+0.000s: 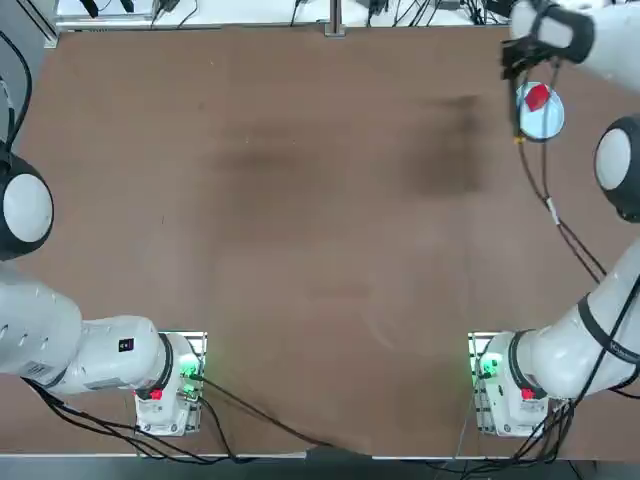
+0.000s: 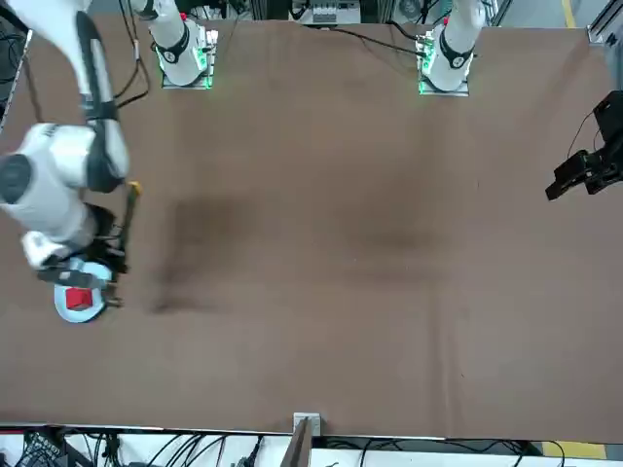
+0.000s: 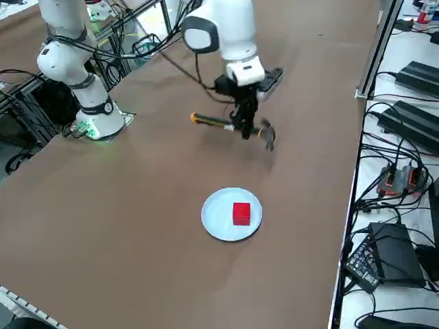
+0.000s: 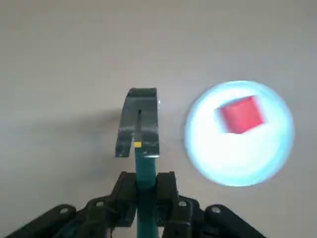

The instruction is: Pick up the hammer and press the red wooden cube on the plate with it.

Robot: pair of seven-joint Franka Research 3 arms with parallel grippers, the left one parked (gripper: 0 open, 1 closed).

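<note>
My right gripper [image 3: 245, 127] is shut on the dark handle of the hammer [image 3: 217, 123] and holds it level above the table. The metal head [image 4: 138, 124] points away from the arm's base, and the orange tip [image 2: 133, 188] points back toward it. In the wrist view the fingers [image 4: 168, 191] clamp the handle just behind the head. The pale blue-white plate [image 3: 216, 216] lies flat on the table at the far right. The red wooden cube [image 3: 241, 213] rests on the plate. The hammer head hangs beside the plate [image 4: 233, 161], not over the cube [image 4: 241, 114].
The brown table's far edge [image 1: 330, 28] runs close behind the plate [image 1: 550, 124], and its right edge lies just beyond it. Cables and electronics [image 3: 405, 185] sit off the table on that side. The arm's cable [image 1: 560, 225] trails over the table toward its base.
</note>
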